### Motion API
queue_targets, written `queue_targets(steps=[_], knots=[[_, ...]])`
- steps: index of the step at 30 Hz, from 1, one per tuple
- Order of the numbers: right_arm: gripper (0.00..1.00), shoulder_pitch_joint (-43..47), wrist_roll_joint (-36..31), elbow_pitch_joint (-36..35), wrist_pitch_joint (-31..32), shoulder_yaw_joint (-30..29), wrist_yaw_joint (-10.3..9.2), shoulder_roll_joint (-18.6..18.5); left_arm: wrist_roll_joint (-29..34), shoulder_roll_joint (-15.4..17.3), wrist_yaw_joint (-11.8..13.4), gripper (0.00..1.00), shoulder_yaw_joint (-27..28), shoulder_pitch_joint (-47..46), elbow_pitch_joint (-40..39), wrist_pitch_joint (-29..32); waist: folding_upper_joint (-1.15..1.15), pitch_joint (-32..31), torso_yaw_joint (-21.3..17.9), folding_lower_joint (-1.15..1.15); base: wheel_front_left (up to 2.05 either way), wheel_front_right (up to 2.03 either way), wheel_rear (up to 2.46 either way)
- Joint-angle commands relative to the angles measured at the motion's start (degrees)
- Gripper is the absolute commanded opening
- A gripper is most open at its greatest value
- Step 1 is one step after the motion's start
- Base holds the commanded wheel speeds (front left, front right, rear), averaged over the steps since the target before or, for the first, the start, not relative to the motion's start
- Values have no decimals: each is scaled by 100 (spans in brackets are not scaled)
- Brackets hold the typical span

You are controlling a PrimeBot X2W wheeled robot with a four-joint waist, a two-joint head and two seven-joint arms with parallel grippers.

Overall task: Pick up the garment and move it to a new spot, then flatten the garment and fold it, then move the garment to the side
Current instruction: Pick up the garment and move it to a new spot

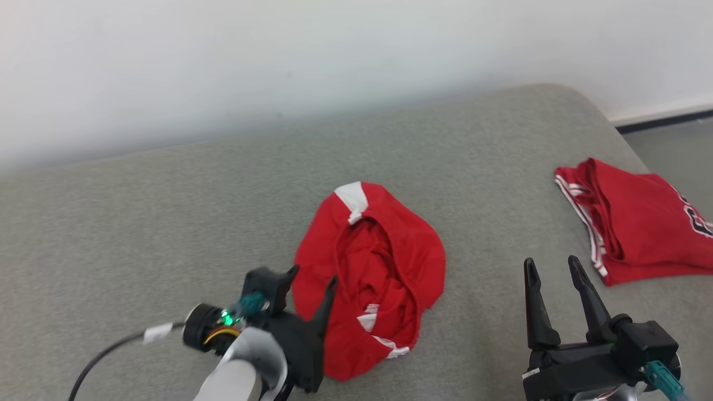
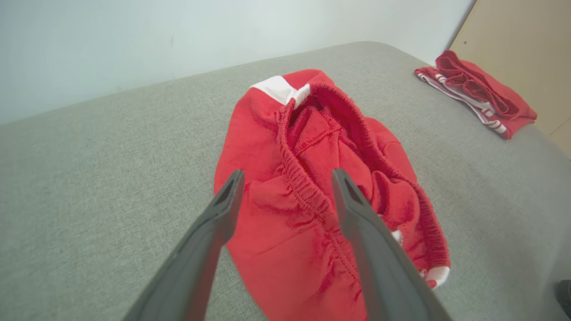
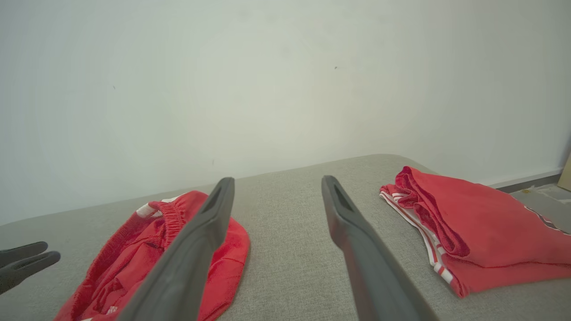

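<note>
A crumpled red cloth garment with white trim patches (image 1: 379, 267) lies in a loose heap near the middle of a broad grey woven-fabric cushion (image 1: 167, 223). Its gathered elastic waistband gapes open, showing the red inside.

The left gripper (image 1: 312, 280), two long dark fingers on a pale forearm, sits at the heap's lower left edge. Its fingers are spread wide apart and pinch nothing. In the left wrist view they frame the gathered waistband, and whether the tips touch the cloth cannot be told.

The right gripper (image 1: 551, 262) hangs over bare grey fabric at the lower right, between the two garments and apart from both. Its fingers are also spread wide, with nothing between them.

A folded red garment with white side stripes and dark lettering (image 1: 640, 223) lies flat near the cushion's right edge, well apart from the crumpled one.

A plain white wall (image 1: 278, 55) rises behind the cushion.

Count: two red garments, one crumpled and one folded, and two grippers, both with fingers apart
</note>
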Motion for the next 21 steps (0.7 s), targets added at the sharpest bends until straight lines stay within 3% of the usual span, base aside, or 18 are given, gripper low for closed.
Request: queue_targets(steps=[1,4,11,16,21], knots=[[100,91,-56,-27,28,-19,-15,11,124,93,47,100,-1,197,-101,-182,0,-179,251,0,0,0,0],[100,142,-67,-53,70,-36,-15,10,194,219,236,100,76,475,-384,-609,0,-270,358,0,0,0,0],[100,313,9,-62,83,-83,-15,10,572,584,988,100,397,1384,-1136,-1843,0,-433,566,0,0,0,0],[100,397,22,6,16,-157,-15,8,624,570,1360,100,1009,1934,-1712,-2089,0,-519,677,0,0,0,0],[100,502,-161,119,-62,-292,-15,10,805,369,1430,100,1662,2561,-2416,-2086,0,-567,769,0,0,0,0]])
